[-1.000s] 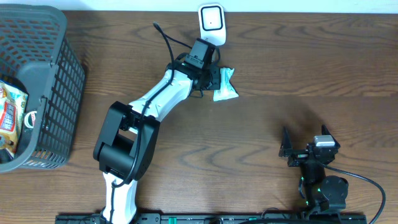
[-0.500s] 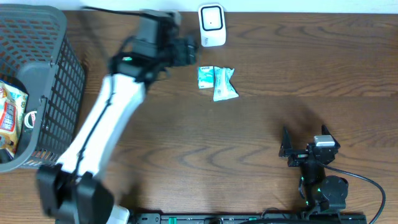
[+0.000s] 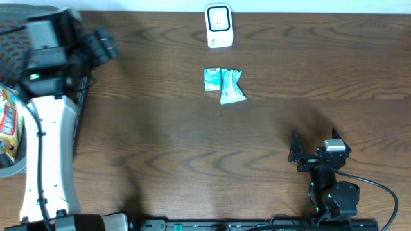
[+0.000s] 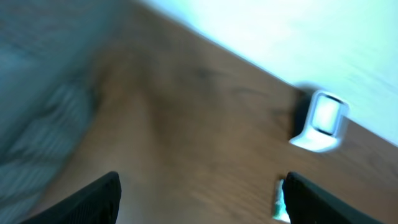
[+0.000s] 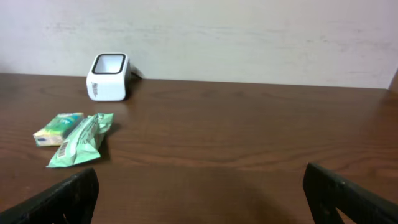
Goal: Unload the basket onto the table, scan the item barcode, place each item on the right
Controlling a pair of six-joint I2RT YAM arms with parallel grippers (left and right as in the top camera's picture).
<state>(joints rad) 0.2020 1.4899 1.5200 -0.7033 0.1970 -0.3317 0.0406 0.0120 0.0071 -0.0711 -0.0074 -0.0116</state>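
the packet lies flat on the worktop, near the scanner but not touching it. a little box lies right beside the packet and touches it. nothing holds them.

the left fingers are spread wide with nothing between them. they are up by the top corner of the basket, well apart from the packet. the left wrist view is blurry, and the grey shape at its left side may be the basket. snack bags sit in the basket.

the right fingers are spread wide too, with nothing in them. they are by the near edge of the worktop, well apart from the packet.
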